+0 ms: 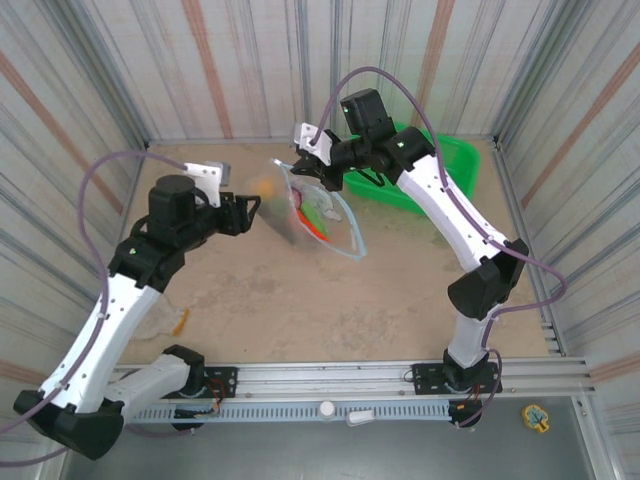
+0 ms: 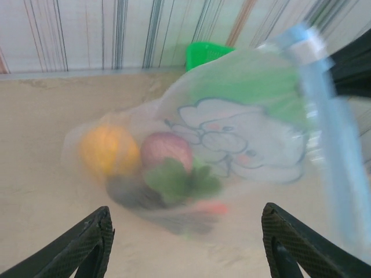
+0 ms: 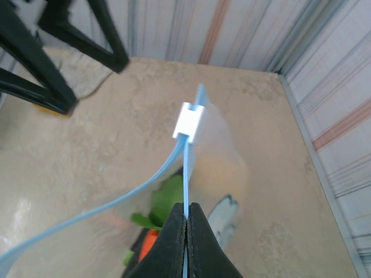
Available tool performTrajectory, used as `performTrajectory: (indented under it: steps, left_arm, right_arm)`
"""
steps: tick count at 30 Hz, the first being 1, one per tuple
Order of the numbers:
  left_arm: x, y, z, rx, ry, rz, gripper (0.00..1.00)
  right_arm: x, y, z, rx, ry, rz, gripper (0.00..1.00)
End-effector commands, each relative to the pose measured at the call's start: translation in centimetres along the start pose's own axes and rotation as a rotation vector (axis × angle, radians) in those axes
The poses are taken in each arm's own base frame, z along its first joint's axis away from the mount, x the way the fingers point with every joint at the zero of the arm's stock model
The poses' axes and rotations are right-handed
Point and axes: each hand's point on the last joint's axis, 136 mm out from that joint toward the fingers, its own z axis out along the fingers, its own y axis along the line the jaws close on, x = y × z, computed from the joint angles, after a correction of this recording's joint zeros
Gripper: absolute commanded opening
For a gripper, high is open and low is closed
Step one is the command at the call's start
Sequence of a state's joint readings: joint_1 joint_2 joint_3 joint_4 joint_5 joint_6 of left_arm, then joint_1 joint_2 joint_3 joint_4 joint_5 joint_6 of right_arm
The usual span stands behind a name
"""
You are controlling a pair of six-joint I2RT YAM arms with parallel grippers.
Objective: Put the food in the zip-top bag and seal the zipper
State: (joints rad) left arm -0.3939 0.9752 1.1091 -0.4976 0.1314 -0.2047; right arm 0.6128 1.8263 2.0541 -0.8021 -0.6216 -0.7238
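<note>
This is a robotics lab test cell rather than a home or a shop. Two white-and-black arms, the left arm (image 1: 105, 320) and the right arm (image 1: 450, 215), are bolted to a slotted aluminium rail (image 1: 330, 378) along the near edge of a bench (image 1: 300, 310) with a mottled beige top. Pale striped wall panels (image 1: 240, 60) rise beyond the left pincer (image 1: 252, 208) and the right pincer (image 1: 303, 160) and on both outer sides of them, boxing the bench in. Loose purple-grey cables (image 1: 97, 178) loop from the arms. A green mesh basket (image 1: 455, 160) sits just behind the right pincer in the far corner.
</note>
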Motion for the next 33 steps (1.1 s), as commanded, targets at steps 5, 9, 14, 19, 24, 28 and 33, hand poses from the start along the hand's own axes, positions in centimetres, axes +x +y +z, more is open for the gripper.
performTrajectory:
  steps: [5,9,14,19,24,28,33]
  left_arm:
    - [-1.8,-3.3,1.5,0.235,-0.171,0.327,0.52]
    - [-1.0,-5.2,1.8,0.362,-0.252,0.435,0.57]
    - [0.4,-6.6,1.5,0.493,-0.312,0.502,0.56]
    - [0.5,-7.3,1.4,0.583,-0.328,0.505,0.47]
    - [0.3,-8.4,1.2,0.679,-0.320,0.499,0.22]
    - [0.6,-8.7,1.3,0.710,-0.305,0.497,0.09]
    - [0.4,-8.8,1.0,0.707,-0.317,0.511,0.00]
  right_arm:
    - [0.5,3.7,-0.6,-0.129,-0.083,-0.103,0.00]
    - [1.0,4.6,-0.4,-0.157,-0.104,-0.083,0.00]
    - [1.1,5.1,-0.7,-0.169,-0.132,-0.066,0.00]
    - [0.8,5.5,-1.1,-0.177,-0.167,-0.055,0.00]
    - [1.2,5.6,-1.5,-0.172,-0.175,-0.041,0.00]
    - [1.4,5.4,-1.8,-0.164,-0.186,-0.021,0.00]
    - [1.3,5.3,-1.9,-0.158,-0.189,-0.003,0.00]
